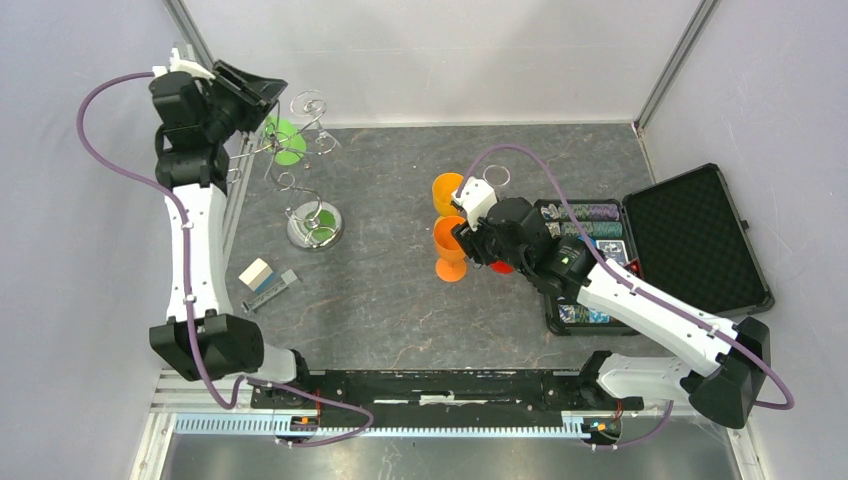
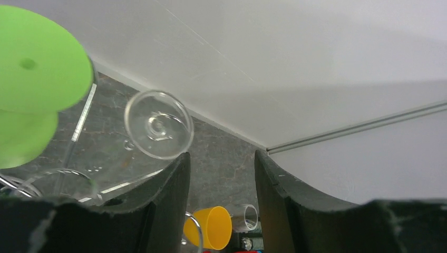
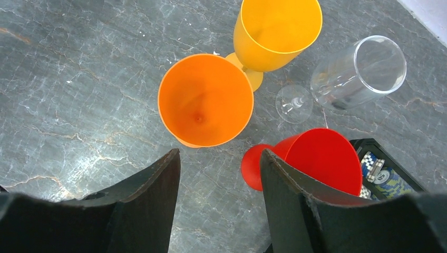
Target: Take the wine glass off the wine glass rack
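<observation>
Jaws apart beside the hanging glasses

Left gripper (image 2: 221, 158) stands with its fingers parted and nothing between them. Just past its left finger's tip shows the round foot of a clear wine glass (image 2: 158, 132). Farther left, a green wine glass (image 2: 37, 68) hangs among the arms of the wine glass rack (image 1: 315, 230). Right gripper (image 3: 219, 155), likewise parted and empty, has an upright orange glass (image 3: 205, 100) just ahead. To its right, an open black case (image 1: 690, 235) holds poker chips (image 1: 590, 212).

Bright, even, diffuse lighting; shadows on the table (image 1: 400, 300) are faint and soft. Glare spots mark the base of the wine glass rack (image 1: 315, 232). The close green wine glass (image 2: 37, 68) appears slightly blurred.
</observation>
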`<action>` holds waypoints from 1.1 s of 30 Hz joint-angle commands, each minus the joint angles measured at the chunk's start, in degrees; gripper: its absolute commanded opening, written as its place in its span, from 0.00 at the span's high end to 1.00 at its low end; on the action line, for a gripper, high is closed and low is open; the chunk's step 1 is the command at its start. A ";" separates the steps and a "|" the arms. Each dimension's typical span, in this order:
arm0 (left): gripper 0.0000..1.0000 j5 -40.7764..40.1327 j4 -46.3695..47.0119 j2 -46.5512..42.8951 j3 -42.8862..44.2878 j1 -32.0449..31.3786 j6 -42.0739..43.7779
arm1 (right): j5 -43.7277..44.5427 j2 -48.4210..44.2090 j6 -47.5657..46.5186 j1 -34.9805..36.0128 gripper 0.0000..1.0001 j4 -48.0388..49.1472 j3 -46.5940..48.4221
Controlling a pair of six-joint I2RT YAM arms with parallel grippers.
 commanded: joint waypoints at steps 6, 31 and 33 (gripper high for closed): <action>0.45 -25.90 -4.34 -3.07 -0.96 -11.74 -0.48 | -0.79 -1.54 1.92 -0.09 0.38 2.54 -1.77; 0.37 -42.84 -1.35 3.86 -2.40 -16.86 -2.34 | -0.29 -3.55 1.94 -0.11 0.38 3.63 -4.96; 0.39 -42.78 -0.51 4.09 -2.64 -16.78 -3.43 | -0.44 -3.59 2.04 -0.07 0.38 3.64 -5.06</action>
